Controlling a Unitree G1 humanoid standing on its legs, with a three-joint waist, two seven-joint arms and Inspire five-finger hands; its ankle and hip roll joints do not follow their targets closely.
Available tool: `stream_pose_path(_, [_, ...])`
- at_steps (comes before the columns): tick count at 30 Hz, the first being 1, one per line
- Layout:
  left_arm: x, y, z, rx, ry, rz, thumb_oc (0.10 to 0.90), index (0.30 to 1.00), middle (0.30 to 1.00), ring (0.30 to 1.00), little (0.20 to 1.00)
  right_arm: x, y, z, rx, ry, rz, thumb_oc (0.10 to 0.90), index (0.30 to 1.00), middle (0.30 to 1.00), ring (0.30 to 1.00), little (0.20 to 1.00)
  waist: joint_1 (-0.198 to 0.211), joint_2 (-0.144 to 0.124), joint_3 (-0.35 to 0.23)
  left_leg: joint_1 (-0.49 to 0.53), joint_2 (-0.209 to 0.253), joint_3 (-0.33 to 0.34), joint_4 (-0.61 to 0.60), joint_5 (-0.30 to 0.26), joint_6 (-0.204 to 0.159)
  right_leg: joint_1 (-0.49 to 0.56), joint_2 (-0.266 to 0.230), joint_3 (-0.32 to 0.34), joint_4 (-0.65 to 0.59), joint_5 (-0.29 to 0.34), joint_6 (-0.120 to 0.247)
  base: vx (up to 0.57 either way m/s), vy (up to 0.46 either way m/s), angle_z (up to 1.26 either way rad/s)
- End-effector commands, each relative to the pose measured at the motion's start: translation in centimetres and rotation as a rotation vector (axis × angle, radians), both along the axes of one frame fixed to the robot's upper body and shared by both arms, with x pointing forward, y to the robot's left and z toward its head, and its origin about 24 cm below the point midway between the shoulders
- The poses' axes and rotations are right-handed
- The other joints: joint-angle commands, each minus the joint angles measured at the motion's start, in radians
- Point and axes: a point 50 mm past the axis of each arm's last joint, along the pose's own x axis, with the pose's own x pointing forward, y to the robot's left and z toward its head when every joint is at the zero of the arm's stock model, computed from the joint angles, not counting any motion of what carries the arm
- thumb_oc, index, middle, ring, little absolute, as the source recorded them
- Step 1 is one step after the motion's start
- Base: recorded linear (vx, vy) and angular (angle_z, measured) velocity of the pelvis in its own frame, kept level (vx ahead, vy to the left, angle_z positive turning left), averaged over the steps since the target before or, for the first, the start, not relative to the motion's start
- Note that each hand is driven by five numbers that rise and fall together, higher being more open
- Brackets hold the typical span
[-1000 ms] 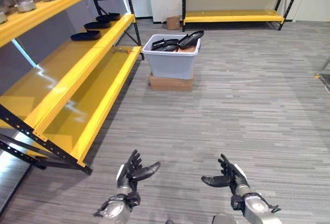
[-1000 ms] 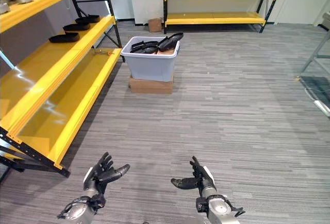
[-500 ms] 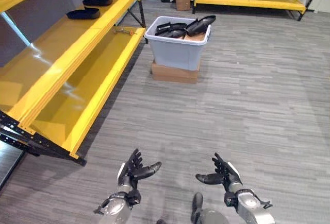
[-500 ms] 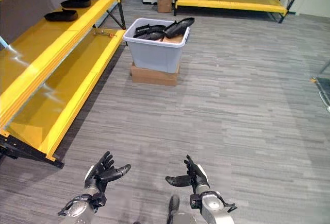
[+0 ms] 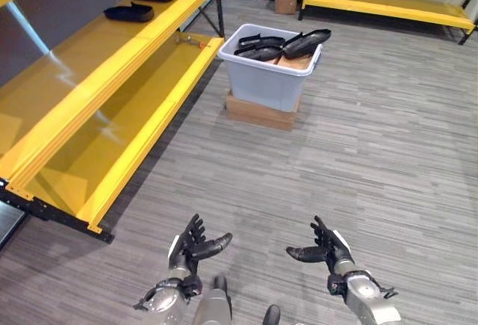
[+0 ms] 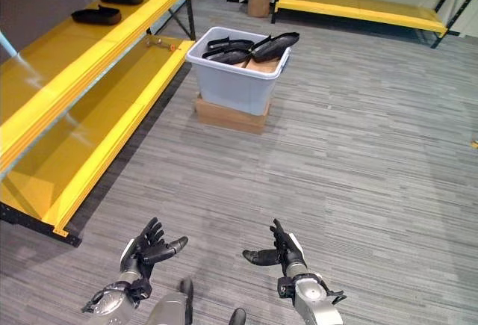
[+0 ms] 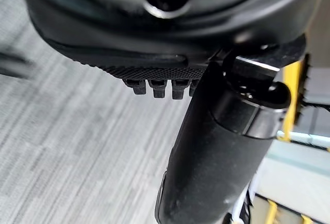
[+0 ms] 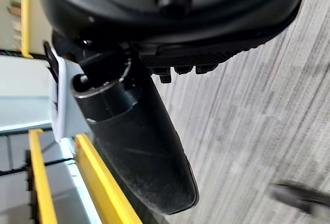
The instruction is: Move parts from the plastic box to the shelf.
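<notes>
A grey plastic box (image 6: 237, 78) of black parts (image 6: 275, 44) sits on a flat cardboard carton (image 6: 231, 113) at upper centre. Yellow shelf (image 6: 89, 63) runs along the left (three black parts rest on it). Left hand (image 6: 143, 249) and right hand (image 6: 282, 251), both with fingers spread and holding nothing, hover at the bottom.

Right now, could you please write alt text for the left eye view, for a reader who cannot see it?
Both hands, left hand and right hand, are open and empty above grey floor. Ahead, a grey plastic box of black parts sits on a cardboard box, beside a yellow shelf holding more black parts.
</notes>
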Motion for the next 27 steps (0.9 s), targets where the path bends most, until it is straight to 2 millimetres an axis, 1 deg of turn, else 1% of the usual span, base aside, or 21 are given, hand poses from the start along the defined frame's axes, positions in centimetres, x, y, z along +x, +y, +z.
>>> stream_pose_path(1, [2.5,1.3,4.1,0.059,-0.227,-0.014,0.9,1.0,1.0,1.0,1.0,2.2,-0.4,3.0,-0.011,-0.184,0.01,0.9,1.0,1.0,1.0,1.0,0.027,0.011,-0.02,0.056,0.019,-0.026,-0.086,0.094,-0.018,-0.005,-0.046,0.004,-0.002,-0.088,0.123,0.29,0.263,0.02])
stream_pose_path(2, [2.3,1.3,4.0,0.056,-0.221,-0.009,0.9,1.0,1.0,1.0,1.0,2.0,-0.2,2.8,-0.01,-0.177,0.021,0.9,1.0,1.0,1.0,1.0,0.03,0.013,-0.029,0.088,0.017,-0.022,-0.107,0.084,-0.01,0.008,-0.044,0.015,-0.002,-0.093,0.13,0.17,0.165,-0.06])
stream_pose_path(4, [2.3,1.4,3.9,0.058,-0.219,-0.006,0.9,1.0,1.0,1.0,1.0,1.9,0.2,2.6,-0.001,-0.168,0.027,0.9,1.0,1.0,1.0,1.0,0.033,0.012,-0.049,0.099,0.008,-0.03,-0.093,0.093,-0.006,0.024,-0.057,0.017,-0.002,-0.092,0.137,0.25,0.236,-0.42])
stream_pose_path(7, [2.3,2.1,4.3,0.078,-0.228,-0.006,0.9,1.0,1.0,1.0,1.0,1.9,0.9,2.8,0.034,-0.178,0.034,0.9,1.0,1.0,1.0,1.0,0.042,-0.009,-0.067,0.103,-0.025,-0.038,-0.031,0.044,0.025,0.038,-0.095,0.028,0.035,-0.104,0.148,0.22,0.197,-0.23])
stream_pose_path(8, [2.3,2.1,4.3,0.078,-0.228,-0.006,0.9,1.0,1.0,1.0,1.0,1.9,0.9,2.8,0.034,-0.178,0.034,0.9,1.0,1.0,1.0,1.0,0.043,-0.01,-0.067,0.102,-0.025,-0.037,-0.029,0.043,0.025,0.037,-0.096,0.029,0.037,-0.105,0.149,0.16,0.173,0.12])
stream_pose_path(9, [2.3,2.2,4.4,0.085,-0.23,-0.01,0.9,1.0,1.0,1.0,1.0,1.9,1.1,2.9,0.043,-0.182,0.043,0.9,1.0,1.0,1.0,1.0,0.045,-0.017,-0.071,0.102,-0.04,-0.034,-0.013,0.022,0.038,0.038,-0.112,0.031,0.06,-0.11,0.157,0.24,0.309,0.14])
stream_pose_path(10, [2.4,2.4,4.5,0.098,-0.229,-0.014,0.9,1.0,1.0,1.0,1.0,2.0,1.8,2.9,0.055,-0.182,0.06,0.9,1.0,1.0,1.0,1.0,0.053,-0.021,-0.08,0.121,-0.07,-0.03,0.001,-0.017,0.072,0.018,-0.15,0.038,0.151,-0.121,0.18,0.32,0.43,0.08])
stream_pose_path(11, [2.5,2.5,4.6,0.105,-0.228,-0.018,0.9,1.0,1.0,1.0,1.0,1.9,2.0,2.7,0.06,-0.175,0.063,0.9,1.0,1.0,1.0,1.0,0.053,-0.02,-0.08,0.139,-0.086,-0.03,0.001,-0.034,0.092,-0.01,-0.173,0.045,0.237,-0.121,0.193,0.23,0.338,0.07])
stream_pose_path(12, [2.5,2.5,4.6,0.105,-0.229,-0.018,0.9,1.0,1.0,1.0,1.0,1.9,2.0,2.7,0.06,-0.176,0.063,0.9,1.0,1.0,1.0,1.0,0.053,-0.019,-0.083,0.135,-0.086,-0.03,0.0,-0.032,0.093,-0.013,-0.172,0.045,0.237,-0.12,0.193,0.12,0.226,-0.01])
stream_pose_path(13, [2.5,2.6,4.7,0.117,-0.23,-0.02,0.9,1.0,1.0,1.0,1.0,2.0,2.3,2.8,0.065,-0.177,0.072,0.9,1.0,1.0,1.0,1.0,0.048,-0.015,-0.076,0.156,-0.094,-0.028,-0.003,-0.045,0.106,-0.054,-0.187,0.056,0.32,-0.101,0.198,0.04,0.104,-0.01])
stream_pose_path(14, [2.5,2.6,4.7,0.117,-0.23,-0.02,0.9,1.0,1.0,1.0,1.0,2.0,2.3,2.8,0.065,-0.178,0.072,0.9,1.0,1.0,1.0,1.0,0.048,-0.014,-0.079,0.153,-0.093,-0.028,-0.004,-0.043,0.106,-0.057,-0.186,0.057,0.319,-0.099,0.198,0.12,0.301,-0.04])
stream_pose_path(15, [2.8,2.7,5.1,0.139,-0.242,-0.035,0.9,1.0,1.0,1.0,1.0,2.1,2.7,2.9,0.075,-0.184,0.084,0.9,1.0,1.0,1.0,1.0,0.029,-0.006,-0.063,0.183,-0.123,-0.034,-0.006,-0.059,0.132,-0.123,-0.216,0.083,0.471,-0.01,0.229,0.16,0.361,0.04])
stream_pose_path(16, [3.0,2.7,5.2,0.163,-0.242,-0.054,0.9,1.0,1.0,1.0,1.0,1.8,3.0,2.8,0.084,-0.178,0.099,0.9,1.0,1.0,1.0,1.0,0.005,0.01,-0.052,0.202,-0.13,-0.043,-0.011,-0.07,0.149,-0.184,-0.205,0.1,0.61,0.014,0.228,0.24,0.431,0.15])
stream_pose_path(17, [3.1,2.7,5.3,0.173,-0.242,-0.062,0.9,1.0,1.0,1.0,1.0,1.6,3.1,2.7,0.09,-0.171,0.101,0.9,1.0,1.0,1.0,1.0,-0.004,0.016,-0.051,0.222,-0.129,-0.042,-0.023,-0.078,0.153,-0.212,-0.205,0.085,0.634,0.016,0.226,0.23,0.276,0.36])
stream_pose_path(19, [3.1,2.6,5.3,0.178,-0.243,-0.079,0.9,1.0,1.0,1.0,1.0,1.1,3.0,2.3,0.099,-0.151,0.097,0.9,1.0,1.0,1.0,1.0,-0.027,0.024,-0.043,0.258,-0.13,-0.052,-0.045,-0.081,0.154,-0.271,-0.174,0.093,0.609,-0.006,0.212,0.17,0.105,0.34])
stream_pose_path(20, [3.1,2.6,5.3,0.178,-0.243,-0.079,0.9,1.0,1.0,1.0,1.0,1.0,3.0,2.3,0.099,-0.15,0.097,0.9,1.0,1.0,1.0,1.0,-0.027,0.024,-0.041,0.262,-0.13,-0.051,-0.047,-0.081,0.153,-0.268,-0.174,0.093,0.61,-0.008,0.212,0.19,0.066,0.15])
stream_pose_path(21, [3.1,2.5,5.2,0.171,-0.24,-0.084,0.9,1.0,1.0,1.0,1.0,0.8,2.8,2.2,0.111,-0.138,0.082,0.9,1.0,1.0,1.0,1.0,-0.044,0.032,-0.029,0.29,-0.135,-0.064,-0.055,-0.088,0.148,-0.299,-0.16,0.09,0.512,-0.017,0.196,0.21,0.034,0.09])
stream_pose_path(22, [3.1,2.5,5.1,0.168,-0.239,-0.082,0.9,1.0,1.0,1.0,1.0,0.9,2.7,2.2,0.113,-0.14,0.078,0.9,1.0,1.0,1.0,1.0,-0.045,0.029,-0.028,0.3,-0.136,-0.059,-0.06,-0.099,0.144,-0.308,-0.18,0.073,0.419,-0.008,0.193,0.28,0.019,0.23])
stream_pose_path(24, [3.0,2.5,4.9,0.16,-0.231,-0.076,0.9,1.0,1.0,1.0,1.0,1.1,2.6,2.4,0.097,-0.151,0.078,0.9,1.0,1.0,1.0,1.0,-0.05,0.029,-0.019,0.329,-0.131,-0.054,-0.073,-0.115,0.13,-0.309,-0.202,0.058,0.227,0.06,0.209,0.25,-0.055,0.03])
stream_pose_path(26, [3.3,2.5,5.1,0.161,-0.241,-0.074,0.9,1.0,1.0,1.0,1.0,1.4,2.6,2.8,0.082,-0.168,0.087,0.9,1.0,1.0,1.0,1.0,-0.062,0.021,-0.012,0.375,-0.121,-0.055,-0.094,-0.141,0.108,-0.339,-0.227,0.062,0.054,0.155,0.249,0.47,-0.127,-0.23])
stream_pose_path(27, [3.5,2.2,5.2,0.163,-0.249,-0.086,0.9,1.0,1.0,1.0,1.0,1.5,2.5,2.9,0.073,-0.173,0.084,0.9,1.0,1.0,1.0,1.0,-0.071,0.014,-0.012,0.406,-0.115,-0.061,-0.102,-0.161,0.097,-0.343,-0.236,0.064,0.033,0.182,0.263,0.56,-0.175,-0.03])
